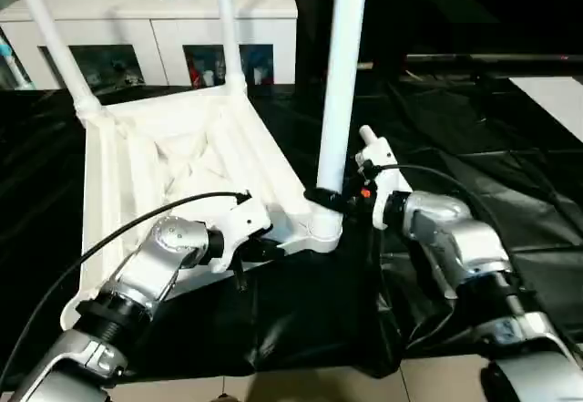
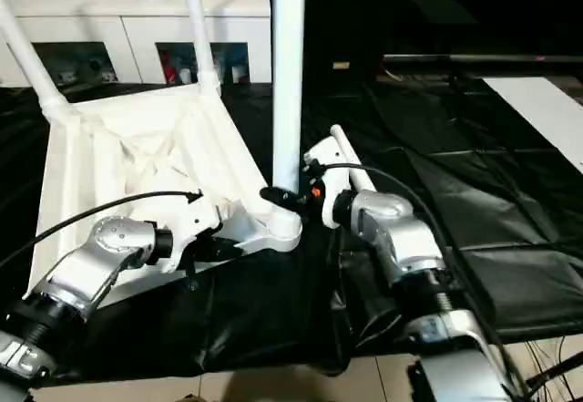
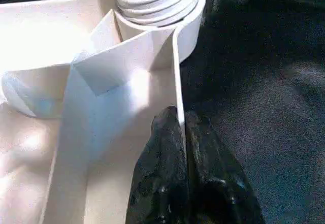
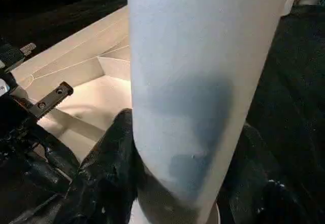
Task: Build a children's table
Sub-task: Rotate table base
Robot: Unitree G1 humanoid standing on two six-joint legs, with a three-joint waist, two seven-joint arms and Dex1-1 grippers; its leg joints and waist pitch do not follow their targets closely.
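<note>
White plastic tabletop lay upside down on black sheet. Our right gripper clamped upright leg just above near corner socket, long axis vertical. Our left gripper pinched tabletop's side wall beside that socket.
</note>
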